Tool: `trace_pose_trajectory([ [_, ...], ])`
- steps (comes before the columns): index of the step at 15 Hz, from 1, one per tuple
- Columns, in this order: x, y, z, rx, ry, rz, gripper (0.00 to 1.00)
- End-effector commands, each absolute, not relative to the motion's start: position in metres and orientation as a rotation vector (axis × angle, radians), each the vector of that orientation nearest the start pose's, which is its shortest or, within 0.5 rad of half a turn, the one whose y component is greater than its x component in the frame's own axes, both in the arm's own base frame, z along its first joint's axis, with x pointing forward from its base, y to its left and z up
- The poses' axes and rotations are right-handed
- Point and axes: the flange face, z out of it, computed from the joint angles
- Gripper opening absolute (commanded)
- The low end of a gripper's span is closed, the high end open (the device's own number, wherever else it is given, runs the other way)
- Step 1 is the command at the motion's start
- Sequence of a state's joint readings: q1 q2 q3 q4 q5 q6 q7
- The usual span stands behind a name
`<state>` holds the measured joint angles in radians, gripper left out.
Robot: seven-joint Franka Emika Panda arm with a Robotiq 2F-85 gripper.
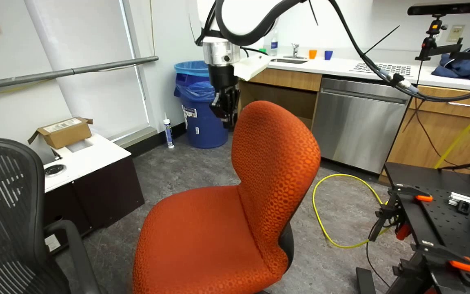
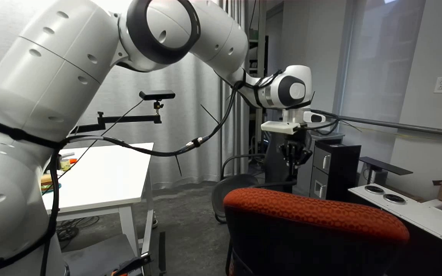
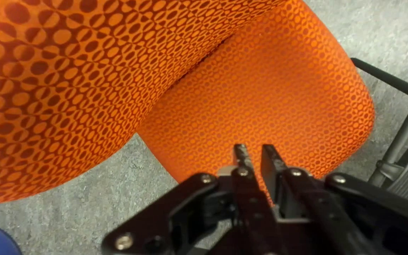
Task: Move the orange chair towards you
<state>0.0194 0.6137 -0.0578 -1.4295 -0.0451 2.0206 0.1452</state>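
The orange chair (image 1: 214,228) stands on the floor with its seat and the front of its backrest in view. In an exterior view I see its dark back and orange top edge (image 2: 317,211). In the wrist view its backrest (image 3: 58,81) fills the upper left and its seat (image 3: 260,95) lies below the fingers. My gripper (image 3: 254,146) is partly open, with a narrow gap and nothing between the fingers. The gripper (image 1: 229,121) points down beside the top of the backrest, on the seat side. It also shows beyond the backrest's top edge (image 2: 293,170). I see no contact with the chair.
A black mesh chair (image 1: 2,212) stands near the seat's front side. A blue bin (image 1: 206,118), a white-topped dark cabinet (image 1: 108,188), a dishwasher (image 1: 357,126) and a black workbench (image 1: 443,220) stand around. A yellow cable (image 1: 320,220) lies on the floor. A white table (image 2: 109,172) stands near the arm.
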Motion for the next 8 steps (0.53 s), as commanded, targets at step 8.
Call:
trace_pose_trajectory([
  [8,0.653,-0.033,0.293,-3.123,0.322,0.321,0.0],
])
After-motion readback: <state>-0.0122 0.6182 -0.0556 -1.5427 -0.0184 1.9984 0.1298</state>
